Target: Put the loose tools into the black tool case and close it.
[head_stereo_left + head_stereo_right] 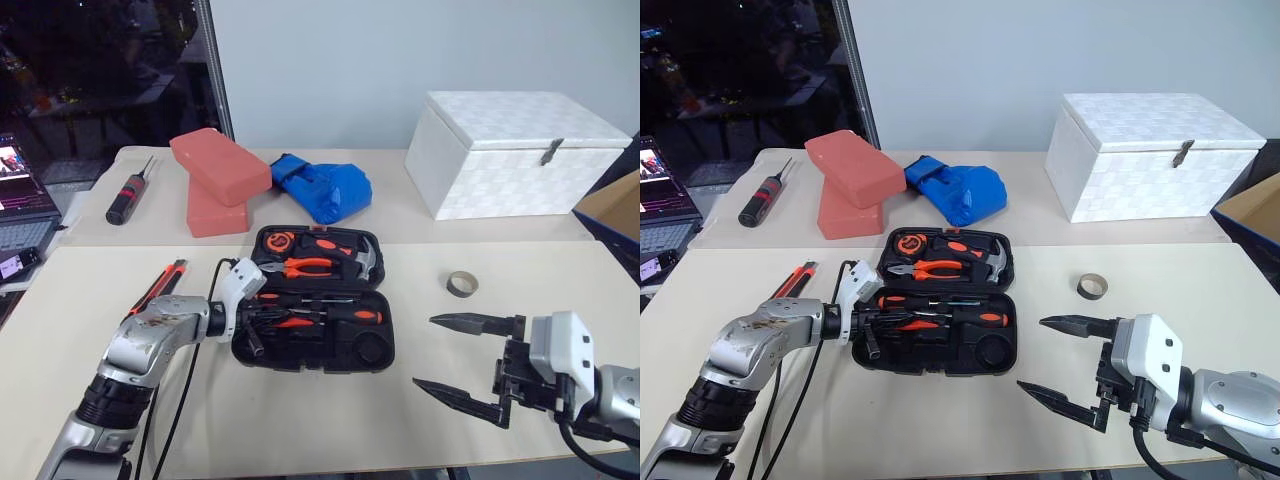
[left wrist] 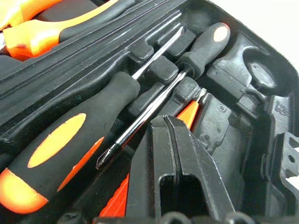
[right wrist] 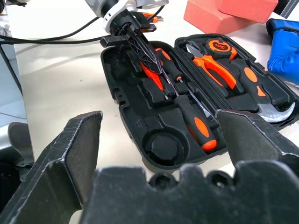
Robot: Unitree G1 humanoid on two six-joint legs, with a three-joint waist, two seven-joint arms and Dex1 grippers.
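Observation:
The black tool case (image 1: 380,345) lies open in the middle of the table. Its far half holds pliers, a hammer and a tape measure. In the near half lie two orange-and-black screwdrivers (image 2: 56,149) (image 2: 205,44), head to tail. My left gripper (image 3: 156,70) is shut and reaches into that near half, its tip over a small flat orange tool (image 2: 190,114) beside the screwdrivers. I cannot tell whether it pinches that tool. The utility knife (image 1: 160,285) lies on the table left of the case. A grey tape roll (image 1: 461,284) sits to the case's right. My right gripper (image 1: 425,350) hovers open near the front right.
A white box (image 1: 520,150) stands at the back right, with a cardboard box (image 1: 615,210) at the right edge. Two red blocks (image 1: 215,175) and a blue bag (image 1: 325,185) lie behind the case. A black-and-red screwdriver (image 1: 128,195) lies far left, near a laptop (image 1: 20,190).

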